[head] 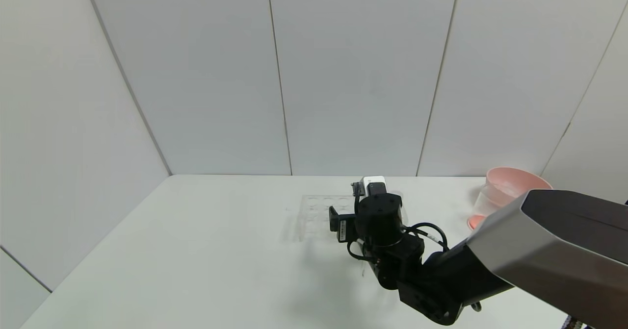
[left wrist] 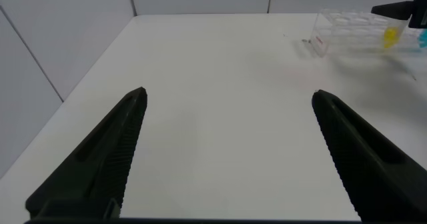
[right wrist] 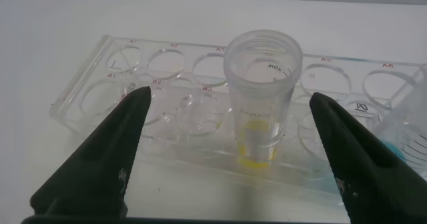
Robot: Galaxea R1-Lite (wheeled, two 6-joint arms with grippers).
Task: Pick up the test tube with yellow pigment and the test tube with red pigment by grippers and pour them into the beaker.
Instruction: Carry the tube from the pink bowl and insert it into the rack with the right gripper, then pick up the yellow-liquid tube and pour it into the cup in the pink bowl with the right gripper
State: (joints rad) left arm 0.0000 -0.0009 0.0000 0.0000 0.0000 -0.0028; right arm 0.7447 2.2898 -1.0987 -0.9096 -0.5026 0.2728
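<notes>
The test tube with yellow pigment (right wrist: 261, 97) stands upright in a clear tube rack (right wrist: 80, 99), with yellow liquid at its bottom. My right gripper (right wrist: 230, 96) is open; its fingers sit on either side of the tube and do not touch it. In the head view the right wrist (head: 378, 216) hangs over the rack (head: 316, 214) and hides the tubes. The beaker (head: 487, 202) stands at the far right. The test tube with red pigment is out of view. My left gripper (left wrist: 229, 93) is open and empty over bare table, far from the rack (left wrist: 340, 31).
A pink bowl (head: 515, 182) stands just behind the beaker at the table's far right. A tube with blue liquid (right wrist: 400, 151) sits in the rack beside the yellow one. The walls close off the table's back and left side.
</notes>
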